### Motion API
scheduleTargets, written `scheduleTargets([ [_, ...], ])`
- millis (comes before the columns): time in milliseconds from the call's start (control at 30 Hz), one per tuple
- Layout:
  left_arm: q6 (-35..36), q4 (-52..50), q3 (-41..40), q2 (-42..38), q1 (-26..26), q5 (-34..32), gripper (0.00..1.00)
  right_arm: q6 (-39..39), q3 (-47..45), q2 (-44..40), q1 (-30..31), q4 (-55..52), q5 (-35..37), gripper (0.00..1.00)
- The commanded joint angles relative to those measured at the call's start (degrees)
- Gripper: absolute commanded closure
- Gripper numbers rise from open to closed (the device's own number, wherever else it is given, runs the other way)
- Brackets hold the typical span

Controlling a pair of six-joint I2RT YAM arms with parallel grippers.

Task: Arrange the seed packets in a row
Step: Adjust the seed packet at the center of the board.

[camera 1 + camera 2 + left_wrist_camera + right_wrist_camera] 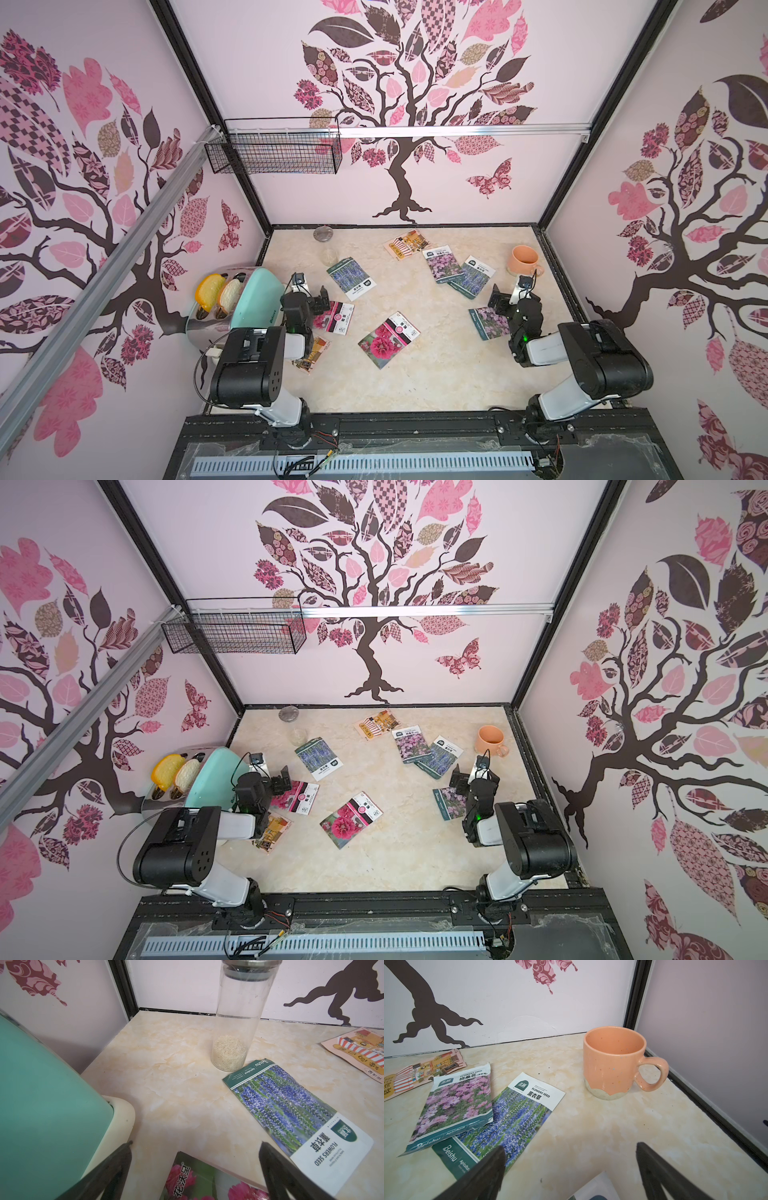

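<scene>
Several seed packets lie scattered flat on the marble table (415, 386). At the back lie an orange cartoon packet (406, 244), a pink-purple flower packet (442, 265) overlapping a lavender packet (471, 276), and another lavender packet (351, 278). Nearer are two red-pink flower packets (337, 318) (388, 338), a pink-purple one (488, 323) and an orange one (311, 357) partly hidden under the left arm. My left gripper (318, 300) (196, 1144) hangs open over the left red-pink packet's corner. My right gripper (503, 297) (571, 1146) is open, empty, above the near pink-purple packet.
A teal toaster (203, 320) holding bread stands right beside the left arm. A glass jar (328, 255) (234, 1043) stands at the back left, a peach mug (524, 259) (612, 1068) at the back right. A wire basket (274, 151) hangs on the wall.
</scene>
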Motion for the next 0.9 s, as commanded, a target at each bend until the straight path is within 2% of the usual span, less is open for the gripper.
scheduleTargets([
  [0,0.4,1.2,0.6,-0.5,0.2,0.8,0.03,0.2,1.0,-0.8,-0.3,-0.4,0.0,0.01],
  [233,0.5,1.2,0.7,-0.4,0.5,1.1,0.03,0.3,0.8,-1.0,-0.3,-0.2,0.0,0.01],
  [333,0.8,1.5,0.8,-0.6,0.4,1.6,0.03,0.9,1.0,-2.0,-0.3,-0.1,2.1,0.01],
  [467,1.1,-13.4,7.1,-5.1,-0.2,0.1,0.03,2.4,7.3,-9.2,-0.3,-18.5,4.6,0.01],
  [567,2.7,-16.5,7.9,-7.8,-2.5,-3.3,0.03,3.5,9.1,-11.8,-0.2,-23.6,8.3,0.01],
  [667,6.0,-19.4,9.7,-9.8,-7.4,-8.5,0.03,5.3,12.1,-14.1,-0.3,-31.7,7.9,0.01],
  [733,3.0,-27.5,13.8,-11.0,-8.6,-6.8,0.03,7.2,14.7,-15.3,-0.3,-38.4,7.7,0.01],
  [800,-0.5,-33.0,17.5,-11.5,-9.2,-2.4,0.03,8.7,18.1,-16.3,-0.2,-45.8,6.3,0.01],
  [867,-4.6,-39.8,22.7,-10.8,-10.0,0.5,0.03,11.7,23.5,-16.4,-0.3,-56.8,3.8,0.01],
])
